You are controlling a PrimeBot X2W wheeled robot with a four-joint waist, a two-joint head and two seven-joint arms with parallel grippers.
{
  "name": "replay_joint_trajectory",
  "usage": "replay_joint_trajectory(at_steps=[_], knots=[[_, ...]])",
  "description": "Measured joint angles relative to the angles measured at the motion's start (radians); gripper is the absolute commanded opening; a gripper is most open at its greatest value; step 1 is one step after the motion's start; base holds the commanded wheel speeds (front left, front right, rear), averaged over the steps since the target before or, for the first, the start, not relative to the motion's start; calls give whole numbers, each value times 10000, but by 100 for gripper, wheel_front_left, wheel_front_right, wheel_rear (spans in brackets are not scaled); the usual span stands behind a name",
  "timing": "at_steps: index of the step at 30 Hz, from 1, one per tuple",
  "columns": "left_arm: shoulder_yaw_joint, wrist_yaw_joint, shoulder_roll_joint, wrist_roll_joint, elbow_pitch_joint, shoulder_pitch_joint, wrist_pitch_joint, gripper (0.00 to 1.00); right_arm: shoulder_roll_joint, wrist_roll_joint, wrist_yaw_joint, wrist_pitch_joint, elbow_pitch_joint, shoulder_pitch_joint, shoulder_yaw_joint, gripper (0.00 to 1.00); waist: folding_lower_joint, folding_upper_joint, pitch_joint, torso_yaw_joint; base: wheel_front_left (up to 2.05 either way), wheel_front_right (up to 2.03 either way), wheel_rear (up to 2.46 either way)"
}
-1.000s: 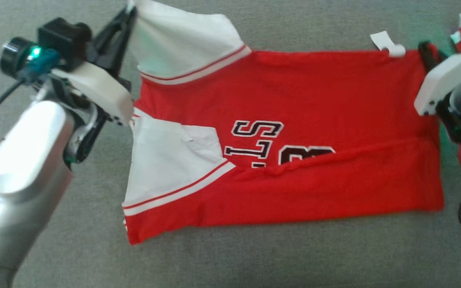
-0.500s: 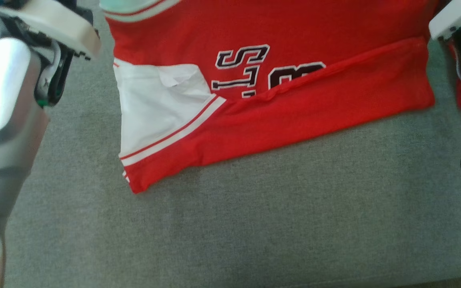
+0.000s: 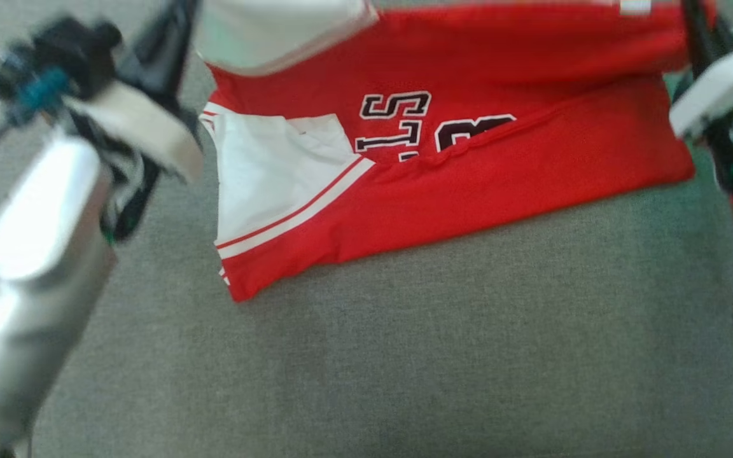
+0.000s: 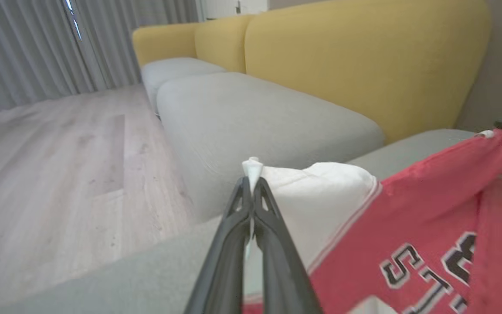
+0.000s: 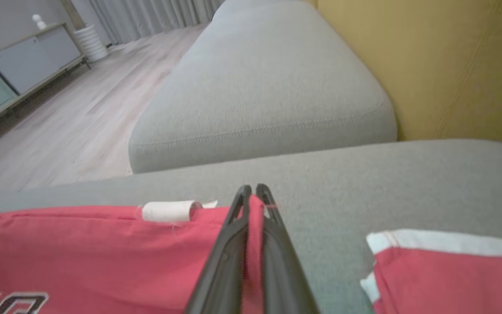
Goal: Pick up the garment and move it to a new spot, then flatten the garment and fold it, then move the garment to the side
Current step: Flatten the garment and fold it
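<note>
A: Any writing readable on the red-and-white jersey garment [image 3: 468, 172]?

B: Black, white-edged "ST"; rest tucked under a fold. Small rolled white tag [image 5: 168, 210] on far edge, unreadable.

A: Grip? Room?

B: Tight pinch by left gripper [image 4: 251, 187] on white sleeve corner, right gripper [image 5: 251, 192] clamped on red far-right corner. Far edge held up, near edge on grey fabric cushion [image 3: 404, 356]; plenty of bare cushion nearer.

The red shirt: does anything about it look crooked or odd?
Yes. The shirt lies askew: its near hem slants across the grey cushion, and a fold covers the lower part of its lettering. The left pincer and right pincer pinch its far edge.
</note>
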Motion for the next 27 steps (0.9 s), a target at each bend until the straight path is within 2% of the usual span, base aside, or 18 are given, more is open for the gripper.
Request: replay_joint_trajectory(at_steps=[4, 14, 21, 25, 27], knots=[[-167, -75, 351, -443, -895, 881, 633, 0, -307, 393, 0, 424, -61, 520, 359, 0, -1, 0, -221, 110, 0, 0, 0], [-754, -56, 1918, -1565, -3983, 3129, 2932, 0, -1434, 1026, 0, 1595, -487, 1363, 1910, 0, -1, 0, -789, 381, 0, 0, 0], [-928, -67, 2637, -2596, -4692, 3686, 4228, 0, -1931, 1417, 0, 2284, -796, 1461, 2755, 0, -1, 0, -1012, 320, 0, 0, 0], [-995, -71, 2807, -3292, -4961, 3736, 5060, 0, -2090, 1618, 0, 2462, -936, 1461, 3200, 0, -1, 0, -1098, 236, 0, 0, 0], [-986, -73, 2901, -3475, -5007, 3742, 5154, 0, -2171, 1636, 0, 2535, -943, 1460, 3390, 0, -1, 1, -1088, 208, 0, 0, 0]])
